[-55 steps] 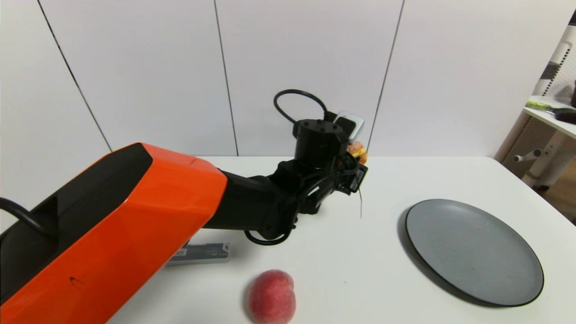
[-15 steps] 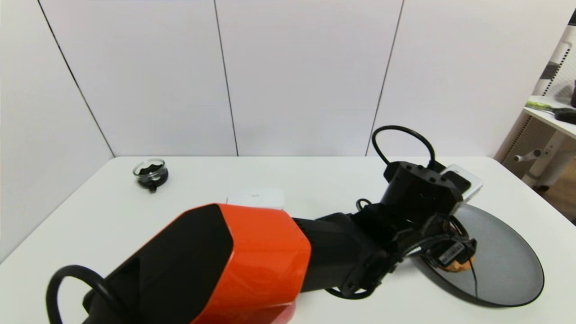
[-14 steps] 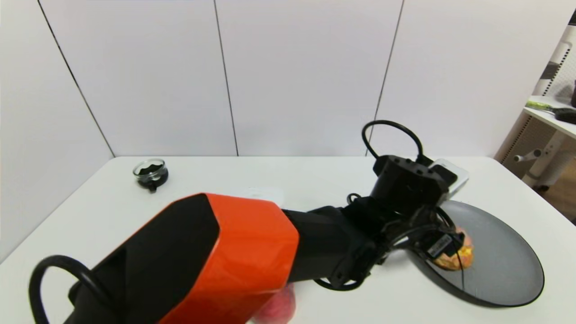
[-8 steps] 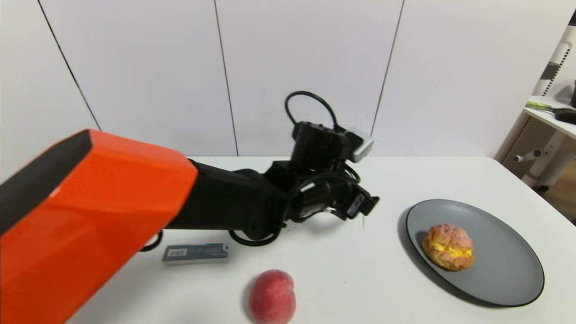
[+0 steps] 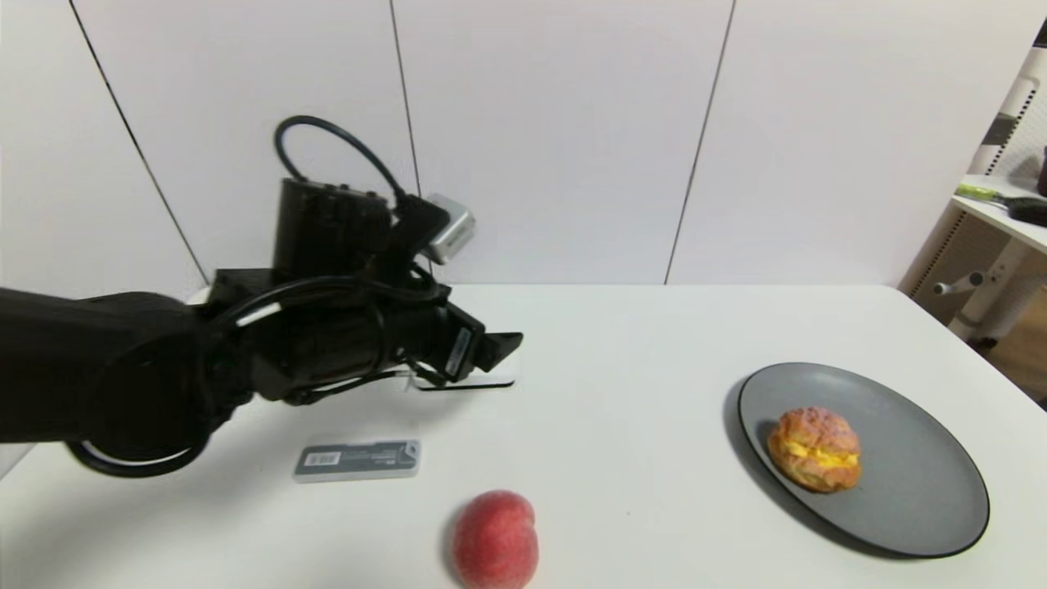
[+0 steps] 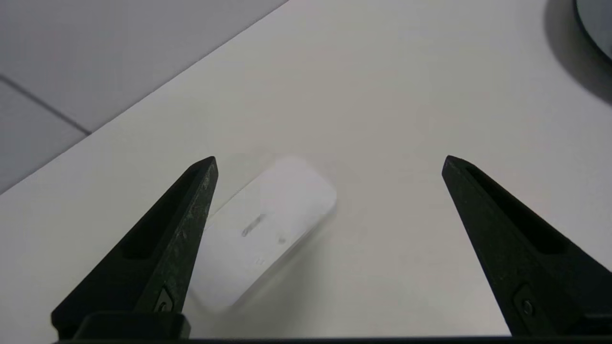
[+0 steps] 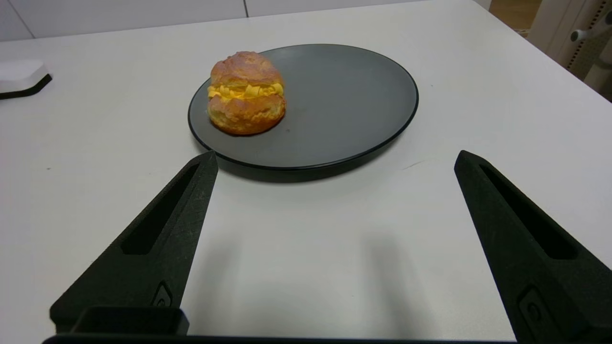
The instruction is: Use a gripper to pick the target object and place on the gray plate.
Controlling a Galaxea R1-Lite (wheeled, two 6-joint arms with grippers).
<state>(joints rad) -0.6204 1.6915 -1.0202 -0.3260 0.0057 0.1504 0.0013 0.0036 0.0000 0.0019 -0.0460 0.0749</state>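
The golden-brown cream puff point(image 5: 815, 449) with yellow filling sits on the left part of the gray plate point(image 5: 916, 483) at the table's right. It also shows in the right wrist view point(image 7: 246, 93) on the plate point(image 7: 344, 105). My left gripper point(image 5: 491, 352) is open and empty, raised over the table's left middle, far left of the plate. In its own view the left gripper point(image 6: 330, 165) hangs above a white box point(image 6: 263, 229). My right gripper point(image 7: 334, 157) is open and empty, low over the table just short of the plate.
A red-pink peach point(image 5: 494, 540) lies at the front middle. A small gray flat case point(image 5: 357, 459) lies left of it. A white box point(image 5: 483, 381) sits under the left gripper. A shelf point(image 5: 1002, 204) stands off the table's far right.
The left gripper carried the cream puff to the plate, let it go there, then drew back far to the left and rose, its fingers open.
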